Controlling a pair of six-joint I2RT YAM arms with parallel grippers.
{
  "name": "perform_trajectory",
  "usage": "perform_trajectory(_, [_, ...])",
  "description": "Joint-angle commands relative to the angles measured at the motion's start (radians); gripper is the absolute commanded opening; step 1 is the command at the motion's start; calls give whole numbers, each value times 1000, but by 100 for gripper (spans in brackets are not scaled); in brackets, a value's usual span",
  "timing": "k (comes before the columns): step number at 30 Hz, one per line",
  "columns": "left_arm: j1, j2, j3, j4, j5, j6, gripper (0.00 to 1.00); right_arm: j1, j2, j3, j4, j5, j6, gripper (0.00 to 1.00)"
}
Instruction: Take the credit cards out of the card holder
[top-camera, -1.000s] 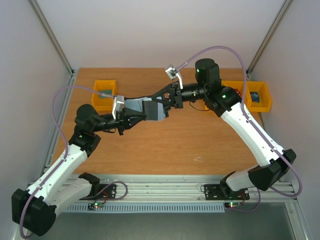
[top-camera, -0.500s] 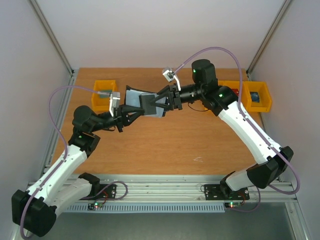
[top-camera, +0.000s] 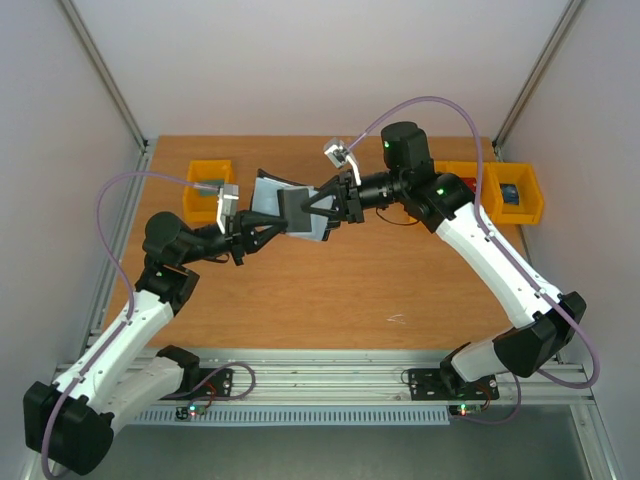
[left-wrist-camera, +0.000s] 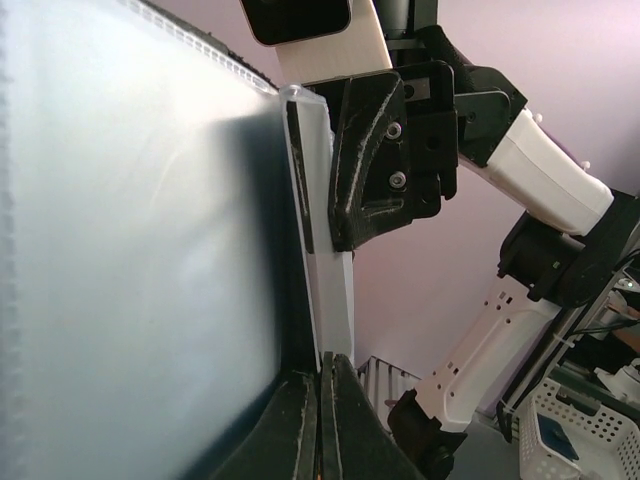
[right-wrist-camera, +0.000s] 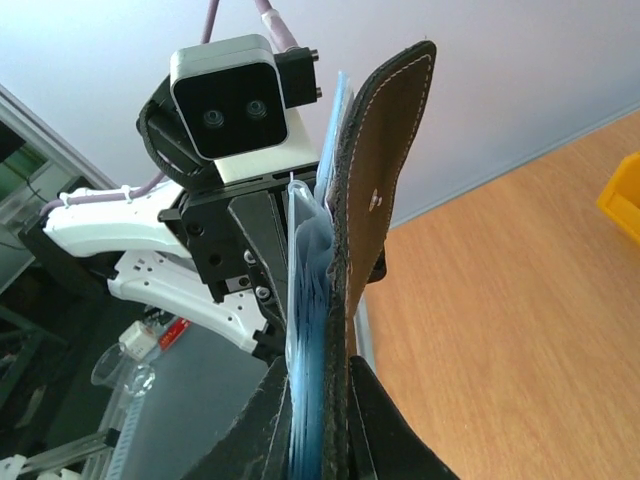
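The card holder (right-wrist-camera: 385, 170) looks like rough matt leather. Its pockets (right-wrist-camera: 306, 300) are shiny see-through plastic. The surface (right-wrist-camera: 500, 300) is smooth wood.

The left arm (top-camera: 130, 325) and the right arm (top-camera: 500, 265) have smooth white shells on the long links and rounded black housings at the joints. A thin lilac cable (top-camera: 108, 210) goes along each arm in a wide loop. Small green lamps (top-camera: 447, 181) glow on some joints, and each of the black bases (top-camera: 200, 378) shows a red and a green light. The left gripper (top-camera: 258, 224) and the right gripper (top-camera: 322, 207) are of matt black, angular plastic. The right one has silver screws (left-wrist-camera: 397, 130) in its side. The left wrist carries a pale grey camera box (right-wrist-camera: 235, 105) with two dark round lenses.
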Motion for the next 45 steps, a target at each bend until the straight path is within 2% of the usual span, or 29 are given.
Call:
perform_trajectory(1, [14,-22,0,92,-11,12,0,-8,-33,-2,-50,-58,-18,1])
perform_trajectory(8, [15,-13,9,101,-19,5,16,-10,-6,47,-129,-114,-51,1])
perform_trajectory(13, [13,-1,17,97,-52,-2,16,-9,-1,45,-111,-127,-40,1])
perform_trajectory(19, [-17,12,26,68,-33,12,26,-7,4,47,-92,-132,-29,1])
perform_trajectory(21, [-26,16,33,71,-22,18,23,-7,7,47,-91,-133,-28,1])
perform_trajectory(24, [-28,17,34,73,-24,24,2,-6,6,46,-94,-131,-35,1])
perform_trajectory(25, [-28,14,30,74,-25,25,0,-6,5,43,-95,-131,-38,1])
perform_trajectory(30, [-14,-9,14,73,-59,5,0,-29,0,38,-157,-104,-81,1])
perform_trajectory(37, [46,-31,-30,-46,-149,30,0,-109,-23,-47,-160,-118,-60,6])
perform_trajectory(45, [57,-38,-59,-61,-131,59,0,-113,-12,-88,-136,-125,-38,8])
